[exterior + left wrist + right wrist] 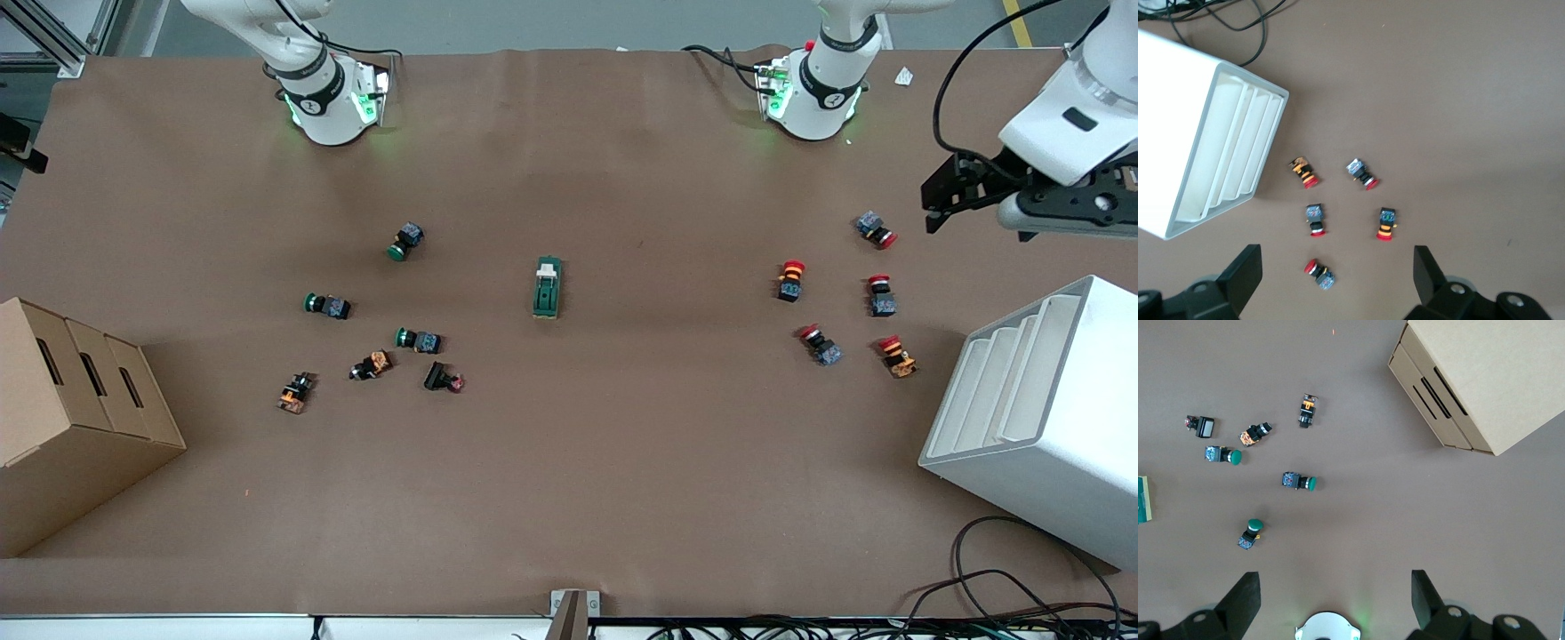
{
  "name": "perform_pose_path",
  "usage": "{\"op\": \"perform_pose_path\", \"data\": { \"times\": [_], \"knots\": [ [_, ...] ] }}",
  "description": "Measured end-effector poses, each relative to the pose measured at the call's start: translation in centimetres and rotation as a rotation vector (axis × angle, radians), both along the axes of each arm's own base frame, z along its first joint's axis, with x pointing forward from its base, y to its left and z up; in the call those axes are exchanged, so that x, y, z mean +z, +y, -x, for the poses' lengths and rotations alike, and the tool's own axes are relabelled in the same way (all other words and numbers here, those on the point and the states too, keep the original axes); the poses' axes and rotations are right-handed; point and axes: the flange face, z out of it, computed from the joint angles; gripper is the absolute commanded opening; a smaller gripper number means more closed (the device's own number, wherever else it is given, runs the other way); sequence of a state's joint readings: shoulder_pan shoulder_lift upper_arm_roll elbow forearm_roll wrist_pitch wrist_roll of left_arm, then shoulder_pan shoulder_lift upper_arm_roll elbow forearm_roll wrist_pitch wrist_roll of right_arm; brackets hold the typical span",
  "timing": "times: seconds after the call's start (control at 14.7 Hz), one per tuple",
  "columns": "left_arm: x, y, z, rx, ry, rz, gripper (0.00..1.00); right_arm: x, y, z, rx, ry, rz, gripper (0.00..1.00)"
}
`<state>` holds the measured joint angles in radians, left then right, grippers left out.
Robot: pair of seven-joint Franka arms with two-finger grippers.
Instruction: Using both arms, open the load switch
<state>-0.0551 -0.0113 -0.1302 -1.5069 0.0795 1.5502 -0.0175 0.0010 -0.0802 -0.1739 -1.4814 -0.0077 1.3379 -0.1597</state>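
- We are seeing the load switch [548, 288] lying flat near the middle of the brown table [622, 462], its white toggle end pointing toward the robots' bases, with nothing touching it.
- We are watching the left gripper [1337, 280] hanging in the air over the table's edge at the left arm's end, high up and off to the side of the cluster of red-capped push buttons [791, 280]; its jaws are standing wide apart and holding nothing.
- We are finding the right gripper [1335, 599] out of sight in the front view; from its wrist camera it is hovering high over its own arm's base, jaws wide and empty.
- We are noting the green-capped push buttons [406, 241] scattered toward the right arm's end of the table, well apart from the switch.
- We are seeing a cardboard box [62, 418] sitting at the right arm's end, nearer the front camera than those buttons.
- We are seeing a white slotted bin [1040, 418] tilted on its side at the left arm's end, near the red-capped group.
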Motion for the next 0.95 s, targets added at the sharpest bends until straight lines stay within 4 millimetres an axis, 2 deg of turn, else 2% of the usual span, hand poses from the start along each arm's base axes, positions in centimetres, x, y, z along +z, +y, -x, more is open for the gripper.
{"op": "perform_pose_path", "data": {
  "times": [0.41,0.68,0.95],
  "knots": [
    [-0.7,2.7,1.6,0.049,0.038,0.073,1.00,0.4,0.0,0.5,0.010,-0.008,-0.002,1.00],
    [-1.2,2.9,2.4,0.055,0.054,0.068,1.00,0.4,0.0,0.6,0.010,-0.007,-0.002,1.00],
    [-0.7,3.3,2.6,0.059,0.045,0.068,1.00,0.4,0.0,0.6,0.010,-0.005,-0.003,1.00]
  ]
}}
